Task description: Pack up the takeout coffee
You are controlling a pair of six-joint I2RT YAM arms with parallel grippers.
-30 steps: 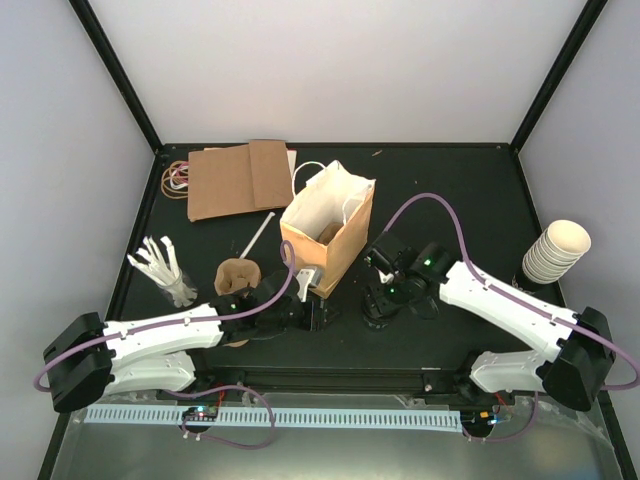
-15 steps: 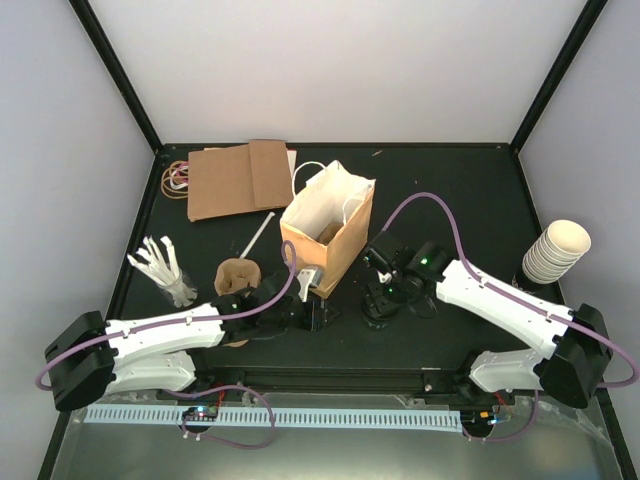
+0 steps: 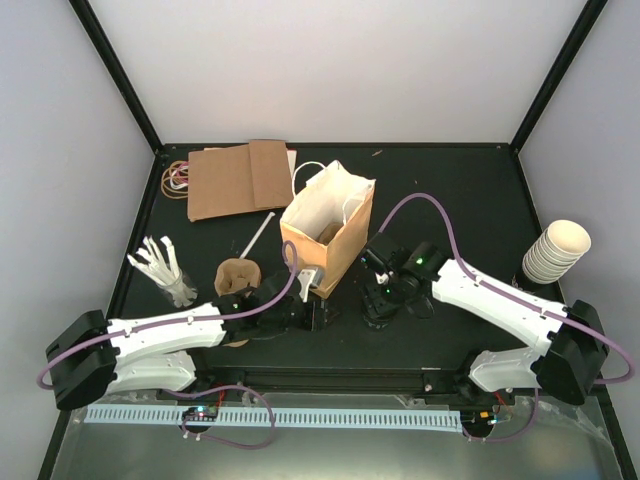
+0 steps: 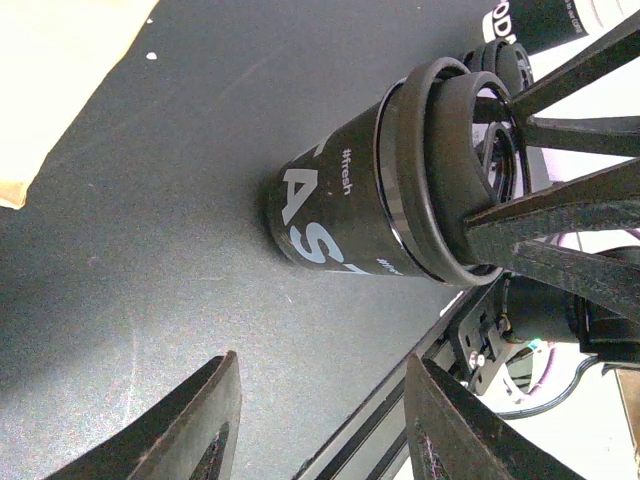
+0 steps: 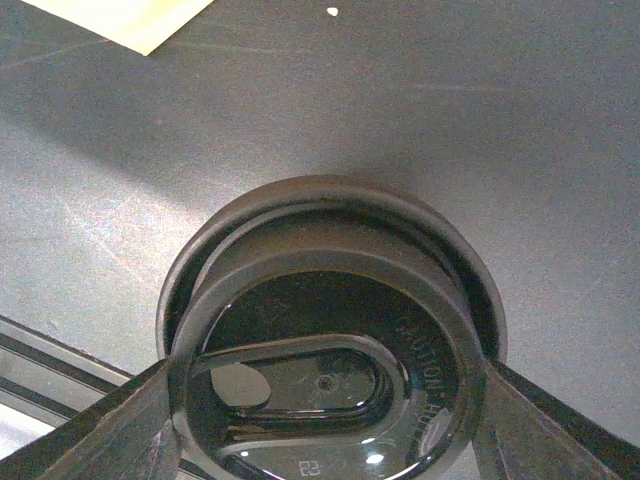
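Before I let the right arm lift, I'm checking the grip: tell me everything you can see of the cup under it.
The cup is small and dark, paper by its look, with white lettering on its side. A glossy black plastic lid with a raised rim and a sip recess caps it. It stands upright on the dark table, near the bag. The right gripper reaches down over it, its fingers meeting the lid's edge on both sides. Nothing else touches it.

My black table carries a paper bag, flat brown cardboard, rubber bands, a tumbler of white cutlery, stacked cream cups and a lidded coffee cup
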